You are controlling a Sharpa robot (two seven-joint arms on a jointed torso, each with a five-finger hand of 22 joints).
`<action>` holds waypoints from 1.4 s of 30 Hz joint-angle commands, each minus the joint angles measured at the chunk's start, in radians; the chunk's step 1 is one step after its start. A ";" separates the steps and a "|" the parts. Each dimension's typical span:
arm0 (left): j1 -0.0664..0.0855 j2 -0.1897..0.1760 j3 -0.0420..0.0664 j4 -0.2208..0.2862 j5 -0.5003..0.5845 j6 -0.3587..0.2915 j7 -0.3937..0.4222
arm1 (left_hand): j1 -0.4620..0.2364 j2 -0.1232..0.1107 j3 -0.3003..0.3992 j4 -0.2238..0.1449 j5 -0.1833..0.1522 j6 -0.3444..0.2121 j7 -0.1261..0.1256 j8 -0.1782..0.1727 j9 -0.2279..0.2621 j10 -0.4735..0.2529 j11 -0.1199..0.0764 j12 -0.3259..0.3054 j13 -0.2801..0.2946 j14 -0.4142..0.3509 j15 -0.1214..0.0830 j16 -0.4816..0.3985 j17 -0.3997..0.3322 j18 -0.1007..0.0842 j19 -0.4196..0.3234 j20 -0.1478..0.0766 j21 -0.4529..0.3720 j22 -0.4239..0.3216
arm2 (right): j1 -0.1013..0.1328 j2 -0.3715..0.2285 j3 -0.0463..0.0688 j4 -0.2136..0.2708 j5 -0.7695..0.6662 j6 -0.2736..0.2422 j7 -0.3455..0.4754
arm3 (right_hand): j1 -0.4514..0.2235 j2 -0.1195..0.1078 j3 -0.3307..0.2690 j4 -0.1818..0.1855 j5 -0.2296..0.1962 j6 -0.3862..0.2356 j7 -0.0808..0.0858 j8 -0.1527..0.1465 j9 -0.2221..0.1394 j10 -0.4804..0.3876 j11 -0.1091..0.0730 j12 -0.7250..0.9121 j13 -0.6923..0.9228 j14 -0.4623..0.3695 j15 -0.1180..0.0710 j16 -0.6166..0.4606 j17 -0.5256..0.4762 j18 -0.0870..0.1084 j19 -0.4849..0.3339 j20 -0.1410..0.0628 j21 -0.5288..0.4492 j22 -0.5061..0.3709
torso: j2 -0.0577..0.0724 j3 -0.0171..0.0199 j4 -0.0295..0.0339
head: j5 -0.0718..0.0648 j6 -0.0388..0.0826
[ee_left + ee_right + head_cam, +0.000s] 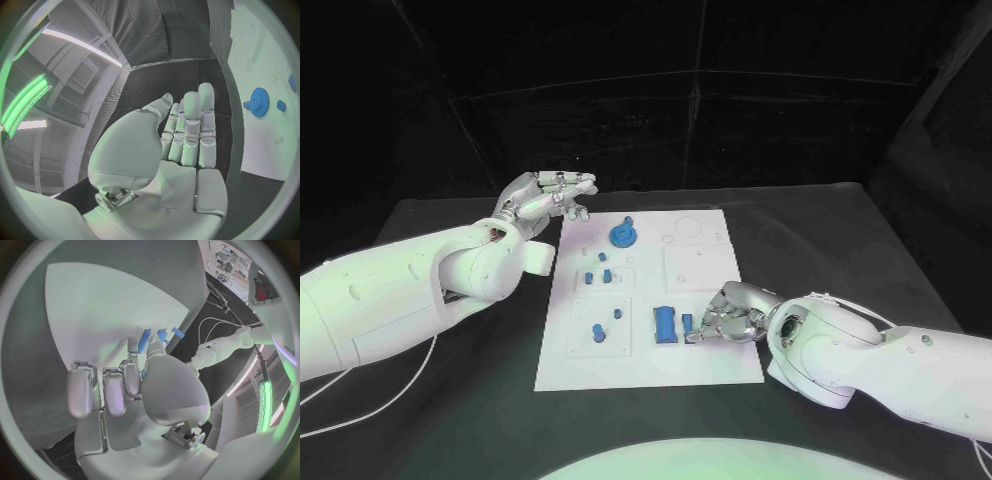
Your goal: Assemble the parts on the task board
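- The black table (pixel 848 230) carries the white task board (pixel 711 300), a tall rectangle whose long axis runs away from the robot; dark curtain walls close in the room behind it.
- The left wrist view adds what the head view lacks of the room: a ceiling with a pale light strip and a green lit panel off to one side.
- The left hand (pixel 548 196) hovers just off the board's far left corner, holding nothing. In the left wrist view its fingers (pixel 190 125) are stretched out straight and close together, thumb alongside.
- Just beyond those fingertips on the board lies the blue gear (pixel 625 236), flat, face up. The left wrist view shows the gear's toothed rim (pixel 258 101).
- The right hand (pixel 728 315) hovers well above the board's near right part, fingers curled downward.
- By its fingertips in the head view lies a blue bar (pixel 666 324), its long axis along the board's length, with a smaller blue piece (pixel 687 325) beside it, next to the fingers.
- In the right wrist view the thumb and one finger (pixel 132 375) meet at a blue part (pixel 144 340); whether it is pinched or only seen beyond them, I cannot tell.
- Small blue pegs (pixel 599 275) stand left of the right hand, between both hands.
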 commanded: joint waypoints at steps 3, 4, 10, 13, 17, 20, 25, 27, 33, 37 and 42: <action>0.001 -0.001 0.001 0.003 0.001 0.010 0.006 | 0.009 -0.002 -0.003 -0.006 0.005 -0.004 0.000 0.006 -0.002 -0.008 0.000 0.007 0.001 -0.007 0.003 -0.003 -0.001 0.014 0.007 -0.001 -0.005 -0.001 | 0.001 0.016 -0.001 -0.015 -0.022 0.008 -0.019 | 0.019 0.016 0.001 -0.009 0.003 -0.002 0.001 -0.007 0.002 0.032 -0.007 0.001 0.029 0.086 -0.006 0.002 0.188 -0.009 0.017 -0.004 0.001 0.063 | 0.000 -0.0001 -0.0012 | 0.002 -0.004; 0.001 -0.001 0.001 0.003 0.001 0.010 0.006 | 0.009 -0.002 -0.003 -0.006 0.005 -0.004 0.000 0.006 -0.002 -0.008 0.000 0.007 0.001 -0.007 0.003 -0.003 -0.001 0.014 0.007 -0.001 -0.005 -0.001 | 0.001 0.019 -0.001 -0.018 -0.028 0.005 -0.022 | 0.021 0.017 0.002 -0.011 0.003 -0.002 0.001 -0.007 0.002 0.032 -0.007 0.001 0.029 0.086 -0.006 0.002 0.188 -0.009 0.017 -0.004 0.001 0.063 | 0.000 0.0001 -0.0013 | 0.001 -0.004; 0.002 -0.001 0.001 0.004 0.001 0.010 0.006 | 0.009 -0.002 -0.003 -0.006 0.005 -0.004 0.000 0.006 -0.002 -0.008 0.000 0.007 0.001 -0.007 0.003 -0.003 -0.001 0.014 0.007 -0.001 -0.005 -0.001 | 0.001 0.030 0.000 -0.024 -0.045 -0.009 -0.028 | 0.024 0.019 0.003 -0.013 0.003 -0.001 0.000 -0.008 0.003 0.032 -0.007 0.001 0.029 0.086 -0.007 0.002 0.187 -0.009 0.017 -0.004 0.001 0.064 | -0.001 0.0002 -0.0007 | 0.002 -0.003; 0.002 -0.002 0.001 0.004 0.001 0.010 0.006 | 0.009 -0.002 -0.003 -0.006 0.005 -0.004 0.000 0.006 -0.002 -0.008 0.000 0.007 0.001 -0.007 0.003 -0.003 -0.001 0.014 0.007 -0.001 -0.005 -0.001 | 0.001 0.028 0.000 -0.019 -0.047 -0.018 -0.017 | 0.025 0.019 0.003 -0.014 0.004 -0.002 0.001 -0.008 0.003 0.032 -0.007 0.000 0.029 0.086 -0.007 0.002 0.187 -0.009 0.017 -0.004 0.001 0.063 | -0.002 0.0004 -0.0011 | 0.001 -0.004; 0.002 -0.002 0.001 0.003 0.001 0.010 0.006 | 0.009 -0.002 -0.003 -0.006 0.005 -0.004 0.000 0.006 -0.002 -0.008 0.000 0.007 0.001 -0.007 0.003 -0.003 -0.001 0.014 0.007 -0.001 -0.005 -0.001 | 0.001 0.018 0.000 -0.009 -0.014 -0.036 0.035 | 0.016 0.013 -0.005 -0.012 0.009 -0.007 0.005 -0.012 0.002 0.030 -0.004 -0.006 0.026 0.085 -0.006 -0.001 0.183 -0.008 0.014 -0.003 -0.002 0.059 | -0.003 0.0006 -0.0009 | 0.002 -0.001; 0.001 -0.001 0.001 0.002 0.001 0.010 0.007 | 0.010 -0.002 -0.003 -0.006 0.005 -0.004 0.000 0.006 -0.002 -0.008 0.000 0.007 0.001 -0.007 0.003 -0.003 -0.001 0.014 0.007 -0.001 -0.005 -0.001 | 0.001 0.002 0.000 -0.003 0.074 -0.055 0.149 | 0.000 0.001 -0.019 -0.006 0.019 -0.046 0.022 -0.038 -0.006 0.017 0.009 -0.038 0.009 0.080 0.003 -0.016 0.161 -0.003 0.001 0.002 -0.019 0.033 | -0.004 0.0000 0.0001 | 0.002 0.003; 0.001 0.000 0.000 0.000 0.001 0.009 0.011 | 0.003 -0.004 -0.008 -0.002 0.004 -0.005 0.000 0.007 -0.002 -0.009 0.001 0.009 0.002 -0.008 0.004 -0.003 -0.002 0.014 0.006 0.000 -0.007 -0.002 | 0.007 -0.029 0.001 -0.005 0.257 -0.099 0.357 | -0.008 -0.011 -0.040 -0.004 0.065 -0.116 0.053 -0.090 -0.023 -0.018 0.036 -0.114 -0.032 0.065 0.026 -0.059 0.100 0.018 -0.050 0.022 -0.088 -0.067 | -0.012 -0.0030 0.0026 | -0.005 0.011; 0.001 0.001 0.000 0.000 0.001 0.009 0.014 | -0.005 -0.008 -0.015 0.003 0.004 -0.006 0.000 0.008 -0.002 -0.011 0.001 0.010 0.002 -0.010 0.005 -0.003 -0.003 0.013 0.005 0.001 -0.009 -0.004 | 0.019 -0.036 0.001 -0.020 0.327 -0.114 0.422 | -0.001 -0.010 -0.043 -0.010 0.063 -0.128 0.059 -0.104 -0.027 -0.037 0.042 -0.158 -0.057 0.060 0.032 -0.076 0.078 0.024 -0.064 0.029 -0.109 -0.094 | -0.017 -0.0049 0.0056 | -0.009 0.015; 0.001 0.008 0.000 -0.011 0.001 0.016 0.025 | -0.027 -0.022 -0.064 0.024 0.002 -0.017 -0.002 0.012 -0.005 -0.036 0.005 0.007 -0.002 -0.098 0.017 -0.080 -0.040 0.013 -0.059 0.012 -0.074 -0.042 | 0.085 -0.027 0.001 -0.134 0.653 -0.130 0.645 | 0.072 0.017 -0.036 -0.046 0.039 -0.134 0.077 -0.141 -0.037 -0.299 0.061 -0.721 -0.405 -0.092 0.047 -0.472 -0.358 0.121 -0.337 0.045 -0.534 -0.613 | -0.035 -0.0098 0.0112 | -0.022 0.036; 0.000 0.022 0.000 -0.044 0.001 0.018 0.034 | -0.015 -0.010 -0.096 0.037 0.004 -0.031 -0.006 0.005 -0.012 -0.038 0.017 -0.019 -0.019 -0.216 0.046 -0.319 -0.150 0.010 -0.186 0.043 -0.229 -0.150 | 0.123 0.028 0.002 -0.272 0.865 -0.098 0.768 | 0.150 0.042 -0.028 -0.068 0.024 -0.141 0.108 -0.173 -0.055 -0.426 0.097 -0.936 -0.606 -0.278 0.095 -0.889 -0.666 0.124 -0.447 0.084 -0.767 -0.777 | -0.056 -0.0155 0.0095 | -0.028 0.055; -0.003 0.047 0.000 -0.101 0.016 0.015 0.044 | 0.006 0.003 -0.121 0.045 0.004 -0.035 -0.004 -0.016 -0.025 -0.030 0.039 -0.088 -0.030 -0.265 0.095 -0.568 -0.257 0.010 -0.320 0.100 -0.407 -0.293 | 0.140 0.117 0.004 -0.436 1.000 -0.031 0.862 | 0.207 0.063 -0.024 -0.082 -0.009 -0.164 0.132 -0.229 -0.101 -0.443 0.148 -1.095 -0.855 -0.448 0.170 -1.168 -0.837 0.113 -0.570 0.153 -1.013 -0.933 | -0.069 -0.0167 0.0074 | -0.033 0.096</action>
